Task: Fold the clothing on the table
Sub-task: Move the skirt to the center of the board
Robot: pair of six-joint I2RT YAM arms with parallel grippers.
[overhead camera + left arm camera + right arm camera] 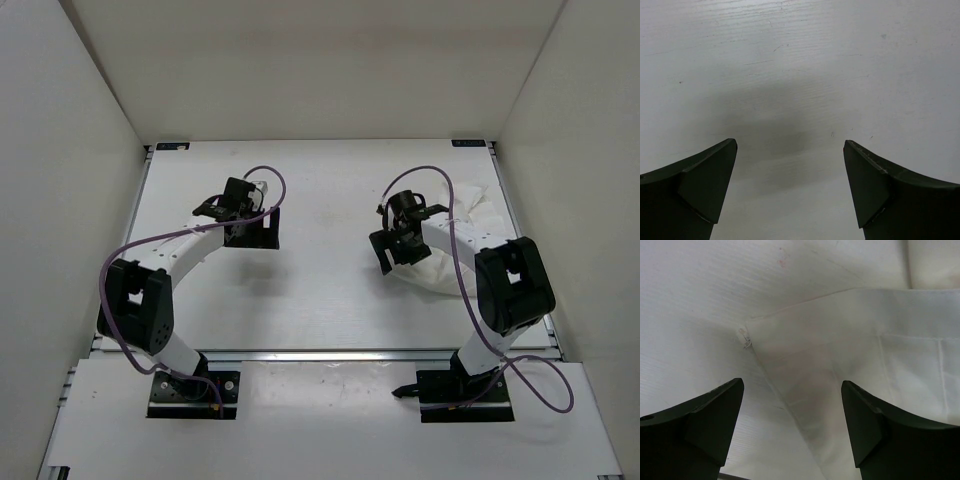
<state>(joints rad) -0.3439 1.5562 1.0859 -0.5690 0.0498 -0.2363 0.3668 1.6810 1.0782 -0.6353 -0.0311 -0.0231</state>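
Observation:
The clothing [472, 216] is a white bunch of fabric at the right side of the table [330, 290], partly hidden under the right arm. My right gripper [392, 254] hovers open over its left edge. In the right wrist view a corner and a hemmed edge of the clothing [850, 340] run between the spread fingers of the right gripper [792, 383], which hold nothing. My left gripper [250, 238] stands open over the bare table at the left. In its own view the left gripper [790, 144] has only white tabletop [800, 75] between its fingers.
White walls [70, 200] box the table in on the left, back and right. A metal rail [330, 354] runs along the near edge, in front of the arm bases. Purple cables [120, 260] loop off both arms.

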